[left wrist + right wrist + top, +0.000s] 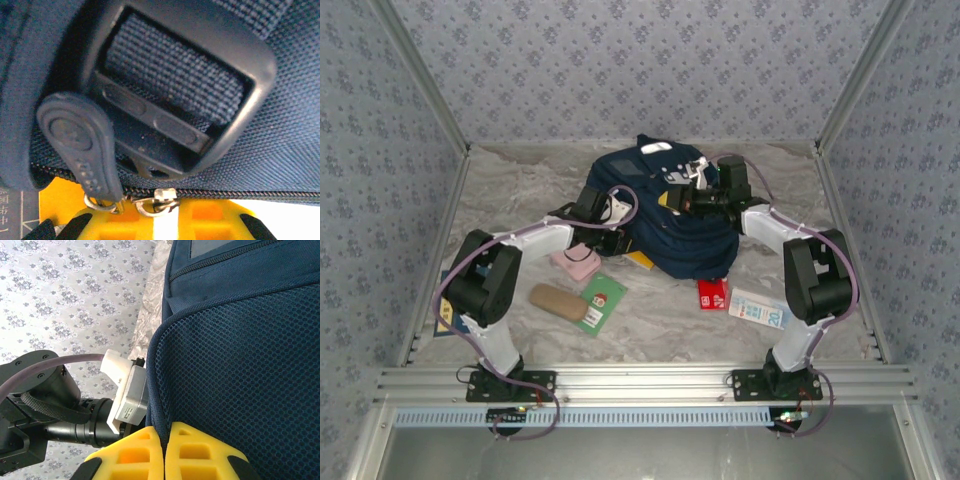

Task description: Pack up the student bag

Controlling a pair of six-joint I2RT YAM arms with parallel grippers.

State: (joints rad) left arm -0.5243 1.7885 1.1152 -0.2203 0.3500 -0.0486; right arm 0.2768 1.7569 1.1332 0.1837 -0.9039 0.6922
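1. The table [670, 330] has a grey marbled top.
2. The student bag [665, 235] lies at the middle, toward the back.
3. Near-left of it lie a pink box [577, 264], a brown oblong pouch [555, 300] and a green booklet [604, 303], which touches the pouch.
4. Near-right lie a red carton [713, 294] and a white carton [761, 309].

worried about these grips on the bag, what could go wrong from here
The left end effector flanks the metal zipper slider, while the rubber pull tab lies off to one side; that hold could slip. The right end effector pinches only a thin seam of the student bag, which may slide free under a pull.
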